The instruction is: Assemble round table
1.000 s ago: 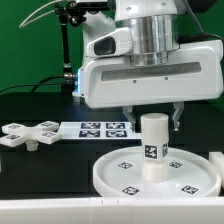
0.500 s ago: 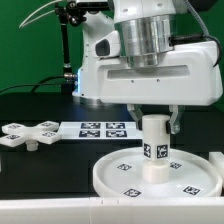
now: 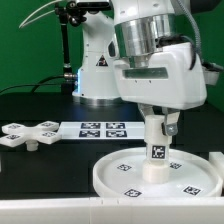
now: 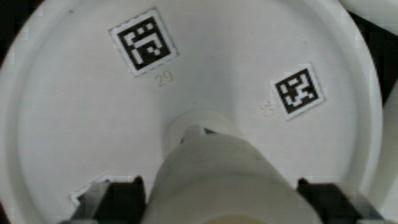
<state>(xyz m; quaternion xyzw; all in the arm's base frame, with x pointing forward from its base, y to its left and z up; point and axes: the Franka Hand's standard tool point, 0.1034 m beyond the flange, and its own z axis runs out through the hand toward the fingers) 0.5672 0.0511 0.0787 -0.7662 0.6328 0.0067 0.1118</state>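
My pincer (image 3: 155,124) is clamped on the upper part of the leg (image 3: 153,148). The leg stands upright at the centre of the disc (image 3: 103,172), its long axis vertical, directly beneath my wrist. The base (image 3: 25,135) lies off the disc, toward the exterior view's left.

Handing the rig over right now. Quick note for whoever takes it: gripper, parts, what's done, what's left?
The gripper is shut on the leg, with a finger on either side near its top.
Parts: the leg stands upright at the centre of the round disc. The cross-shaped base lies loose at the exterior view's left, beside the marker board.
Done: leg is on the disc; cannot tell if it is fully seated.
Left: probably finish seating the leg, release, then fit the cross-shaped base.
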